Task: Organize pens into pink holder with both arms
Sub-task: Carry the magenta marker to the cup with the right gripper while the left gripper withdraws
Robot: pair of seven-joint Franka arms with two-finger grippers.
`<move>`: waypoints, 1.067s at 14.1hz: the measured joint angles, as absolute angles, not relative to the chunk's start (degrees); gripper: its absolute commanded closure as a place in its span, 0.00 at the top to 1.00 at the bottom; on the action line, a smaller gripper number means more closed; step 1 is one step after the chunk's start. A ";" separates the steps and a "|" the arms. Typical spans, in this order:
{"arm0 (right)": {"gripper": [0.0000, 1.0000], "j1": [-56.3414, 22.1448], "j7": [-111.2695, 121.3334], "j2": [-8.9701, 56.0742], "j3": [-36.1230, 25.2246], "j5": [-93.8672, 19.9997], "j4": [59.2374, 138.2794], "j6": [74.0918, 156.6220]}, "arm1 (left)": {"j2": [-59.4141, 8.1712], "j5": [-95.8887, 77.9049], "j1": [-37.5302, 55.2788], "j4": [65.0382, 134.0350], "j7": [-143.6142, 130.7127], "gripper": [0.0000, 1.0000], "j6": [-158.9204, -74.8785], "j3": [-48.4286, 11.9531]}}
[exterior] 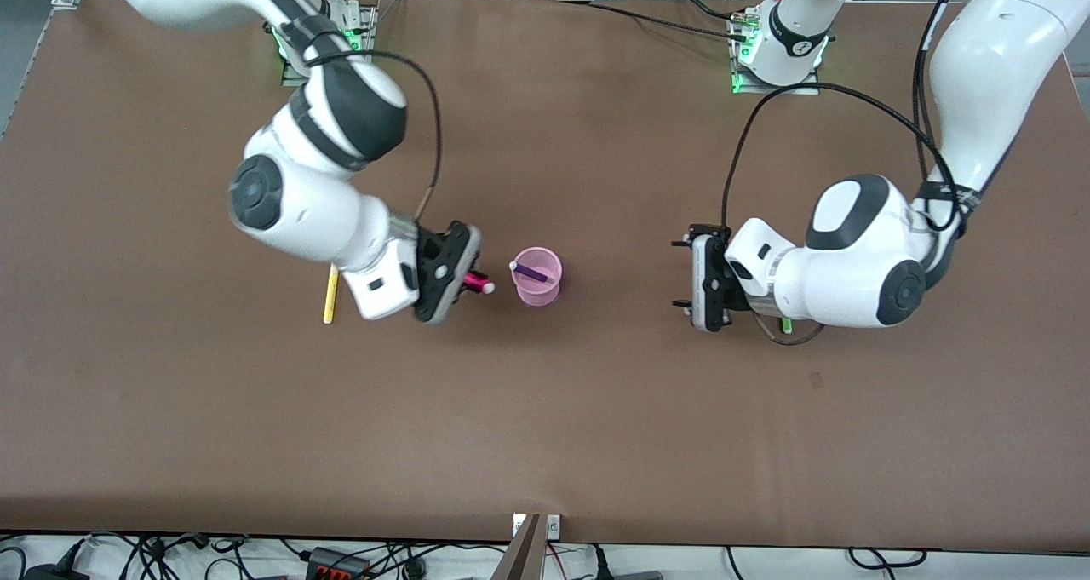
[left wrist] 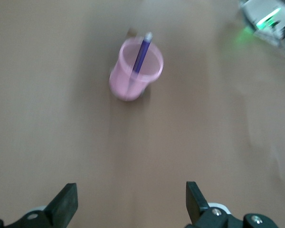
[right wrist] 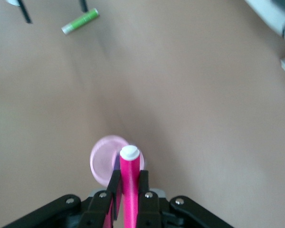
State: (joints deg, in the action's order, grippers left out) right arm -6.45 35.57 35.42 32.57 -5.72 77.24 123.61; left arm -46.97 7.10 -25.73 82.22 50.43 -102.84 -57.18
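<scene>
The pink holder (exterior: 537, 278) stands mid-table with the purple pen (exterior: 531, 270) leaning inside it. My right gripper (exterior: 469, 280) is shut on the magenta pen (exterior: 482, 285) and holds it beside the holder, on the right arm's side, white tip toward the cup. In the right wrist view the magenta pen (right wrist: 129, 183) is clamped in the gripper (right wrist: 128, 186), with the holder (right wrist: 102, 160) just past it. My left gripper (exterior: 681, 278) is open and empty, toward the left arm's end; its wrist view (left wrist: 131, 205) shows the holder (left wrist: 133, 76) and the purple pen (left wrist: 143, 51).
The yellow pen (exterior: 330, 295) lies on the table, partly under the right arm. The green pen (exterior: 786, 325) lies under the left arm's wrist and also shows in the right wrist view (right wrist: 80, 21). The arm bases (exterior: 771, 60) stand at the table's top edge.
</scene>
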 measured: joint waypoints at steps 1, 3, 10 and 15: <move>0.00 -7.76 36.57 35.44 32.57 -5.71 77.24 125.69 | -46.93 9.81 -25.45 81.08 45.63 1.00 -100.76 -57.20; 0.00 -9.38 39.75 35.80 32.56 -5.71 77.37 129.47 | -46.41 15.20 -24.54 79.06 35.11 1.00 -97.32 -57.33; 0.00 -14.27 43.13 39.11 32.56 -5.68 78.29 133.44 | -41.70 36.16 -18.51 69.19 13.98 1.00 -78.87 -57.48; 0.00 -15.49 46.08 41.06 32.32 -5.34 79.43 133.47 | -38.32 39.37 -15.18 60.79 12.43 1.00 -70.75 -57.00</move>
State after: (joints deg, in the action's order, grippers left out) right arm -15.49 46.08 41.06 32.32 -5.34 79.43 133.47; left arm -38.32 39.37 -15.18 60.79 12.43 -70.75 -57.00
